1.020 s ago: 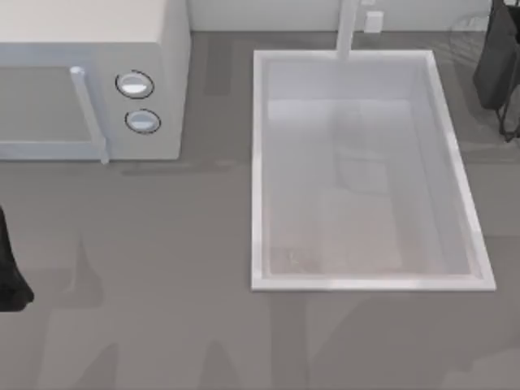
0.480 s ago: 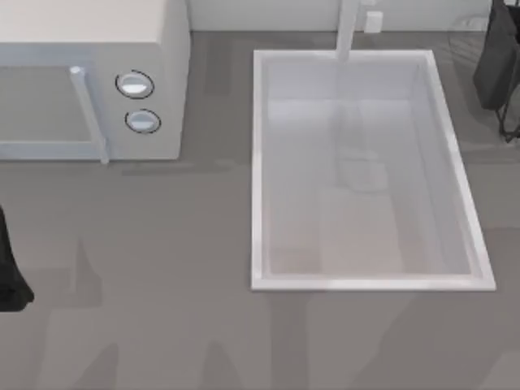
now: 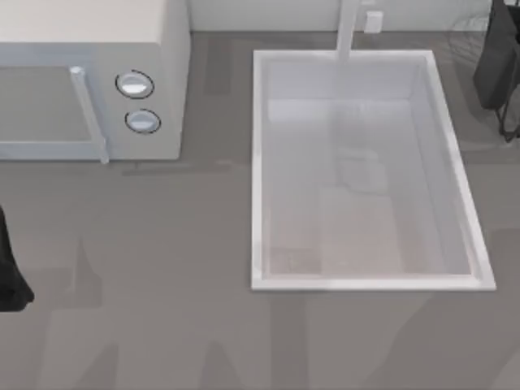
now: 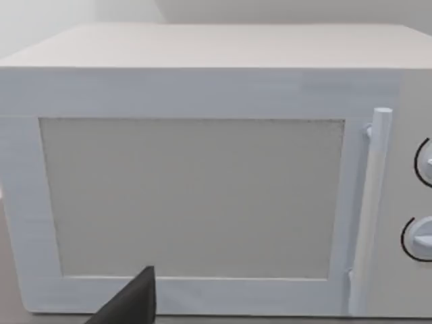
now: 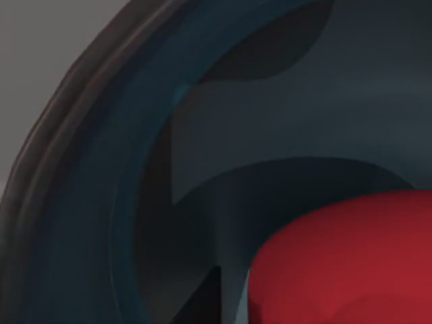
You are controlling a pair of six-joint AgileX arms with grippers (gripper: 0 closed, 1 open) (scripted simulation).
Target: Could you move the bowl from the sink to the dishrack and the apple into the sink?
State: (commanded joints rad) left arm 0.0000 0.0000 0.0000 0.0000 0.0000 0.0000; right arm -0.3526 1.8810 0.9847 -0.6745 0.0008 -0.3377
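Observation:
In the right wrist view the blue bowl (image 5: 135, 175) with its red-brown rim is very close to the camera. The red apple (image 5: 344, 263) lies inside it. One dark fingertip (image 5: 206, 300) of my right gripper pokes in beside the apple. The white sink (image 3: 258, 162) sits right of centre in the top view, and its basin holds nothing. Part of the dishrack shows as a dark shape at the top right edge. Next to it are thin wire bars of the dishrack (image 3: 471, 28). My left arm (image 3: 8, 272) is parked at the left edge.
A white microwave (image 3: 89, 49) with two round knobs stands at the back left, and it faces the left wrist camera (image 4: 202, 196). A white faucet (image 3: 348, 28) rises behind the sink. Bare grey counter lies in front of the microwave and the sink.

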